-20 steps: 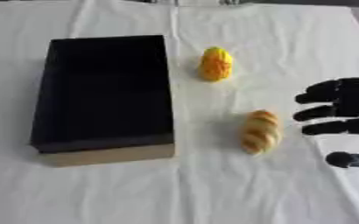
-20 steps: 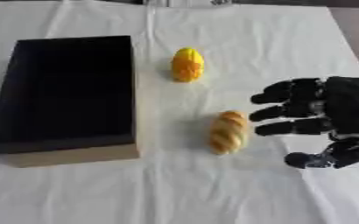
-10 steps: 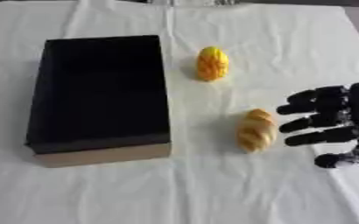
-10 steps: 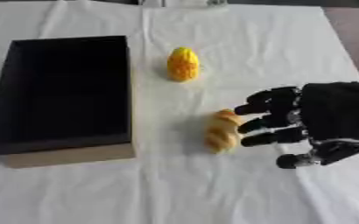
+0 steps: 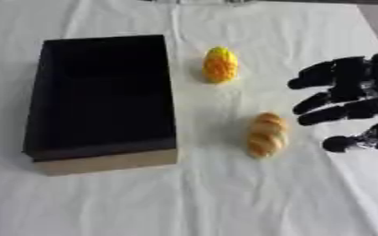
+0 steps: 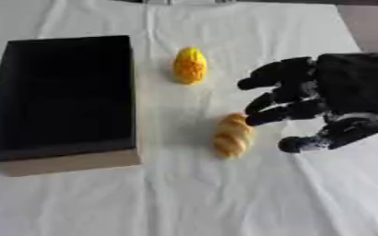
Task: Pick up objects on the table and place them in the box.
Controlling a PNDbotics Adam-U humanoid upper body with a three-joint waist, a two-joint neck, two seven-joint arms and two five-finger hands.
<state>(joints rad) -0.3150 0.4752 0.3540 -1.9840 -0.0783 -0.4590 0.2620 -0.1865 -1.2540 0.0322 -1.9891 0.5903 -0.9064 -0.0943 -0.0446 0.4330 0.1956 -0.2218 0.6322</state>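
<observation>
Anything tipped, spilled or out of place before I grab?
Nothing stands out. The box sits flat, the bread roll and yellow corn-like item lie intact on the cloth, and the right robot hand is open beside the roll.

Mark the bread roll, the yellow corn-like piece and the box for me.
bread roll (image 5: 266, 134), left eye view, middle of the loaf.
yellow corn-like piece (image 5: 221, 64), left eye view, centre of its body.
box (image 5: 111, 161), left eye view, tan near wall.

White cloth-covered table (image 5: 103, 203)
</observation>
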